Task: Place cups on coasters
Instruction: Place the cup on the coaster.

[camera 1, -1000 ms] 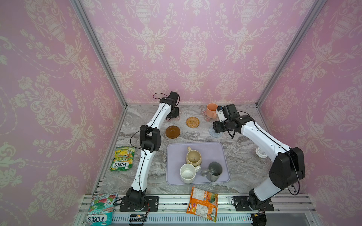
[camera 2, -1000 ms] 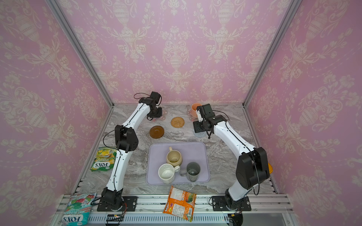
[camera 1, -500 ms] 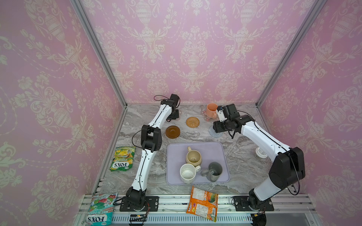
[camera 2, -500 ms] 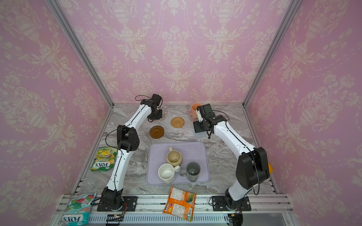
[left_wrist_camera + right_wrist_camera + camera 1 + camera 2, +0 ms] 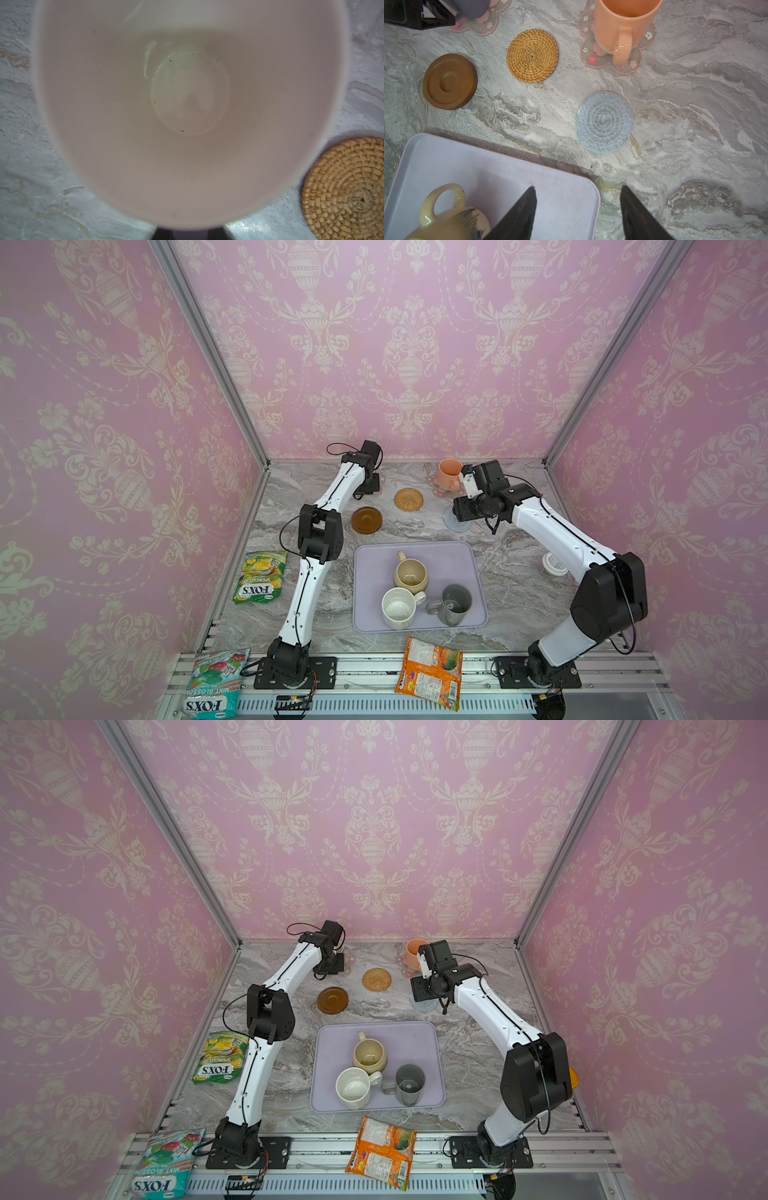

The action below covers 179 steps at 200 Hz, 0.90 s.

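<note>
Jaws of the left gripper [image 5: 369,488] clamp the lavender mug [image 5: 187,104], white inside.

Three cups [image 5: 410,574] stand on the tray [image 5: 457,556]; coasters [image 5: 409,499] lie behind it.

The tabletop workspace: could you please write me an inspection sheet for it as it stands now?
Surface: marble tabletop, no spills seen.
Job's things: peach mug on a flower coaster; lavender mug on the second flower coaster; rattan coaster, wooden coaster, grey-blue coaster bare; beige mug, speckled mug, dark grey mug upright in the lavender tray.
Clutter: yellow-green packet, mint packet, orange packet; white lid by the right arm.
Grippers: left gripper shut on the lavender mug's wall; right gripper open, nothing between its fingers.
Cables: black cable loops on both arms, none seen touching a mug.
Surroundings: pink patterned walls, aluminium frame.
</note>
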Motion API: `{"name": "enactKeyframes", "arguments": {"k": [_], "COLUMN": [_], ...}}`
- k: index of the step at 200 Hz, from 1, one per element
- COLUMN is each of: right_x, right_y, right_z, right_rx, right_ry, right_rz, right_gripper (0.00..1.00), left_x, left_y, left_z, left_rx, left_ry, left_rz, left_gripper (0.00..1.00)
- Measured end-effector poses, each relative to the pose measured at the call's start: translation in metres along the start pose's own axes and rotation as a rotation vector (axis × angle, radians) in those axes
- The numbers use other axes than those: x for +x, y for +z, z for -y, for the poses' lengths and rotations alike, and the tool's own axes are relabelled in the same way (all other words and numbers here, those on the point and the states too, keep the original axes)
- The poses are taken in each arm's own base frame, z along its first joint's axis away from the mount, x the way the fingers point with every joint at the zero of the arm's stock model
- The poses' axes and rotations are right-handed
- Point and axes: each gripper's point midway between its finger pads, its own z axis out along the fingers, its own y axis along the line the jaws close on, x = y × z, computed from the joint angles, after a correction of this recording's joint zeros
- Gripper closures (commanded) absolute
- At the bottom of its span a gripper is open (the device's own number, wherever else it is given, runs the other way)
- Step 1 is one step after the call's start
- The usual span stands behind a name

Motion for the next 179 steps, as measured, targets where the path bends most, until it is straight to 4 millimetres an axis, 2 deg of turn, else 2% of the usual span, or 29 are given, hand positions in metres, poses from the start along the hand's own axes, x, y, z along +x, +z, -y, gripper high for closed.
{"name": "enactKeyframes", "arguments": {"k": [34, 58, 85, 154, 179], "right_x": [0.001, 0.004, 0.004, 0.006, 0.008], "right_y": [0.001, 0.003, 0.002, 0.0, -0.001], "right_z": [0.0, 0.001, 0.0, 0.001, 0.001], "right_rx": [0.001, 0.002, 0.001, 0.001, -0.001], "right_ry": [0.0, 0.0, 0.0, 0.0, 0.002], "right_rz": [-0.002, -0.009, -0.008, -0.005, -0.004], "right_gripper": [0.34, 0.34, 0.34, 0.34, 0.34], "left_x": [0.001, 0.001, 0.002, 0.006, 0.012], "left_y": [0.0, 0.0, 0.0, -0.004, -0.011], "left_z": [0.0, 0.0, -0.001, -0.005, -0.011], "left_rx": [0.003, 0.003, 0.0, -0.018, -0.04], "left_ry": [-0.001, -0.002, -0.001, 0.002, 0.007], "left_rz": [0.008, 0.009, 0.002, -0.014, -0.024], "left_gripper": [0.84, 0.74, 0.68, 0.66, 0.65]}}
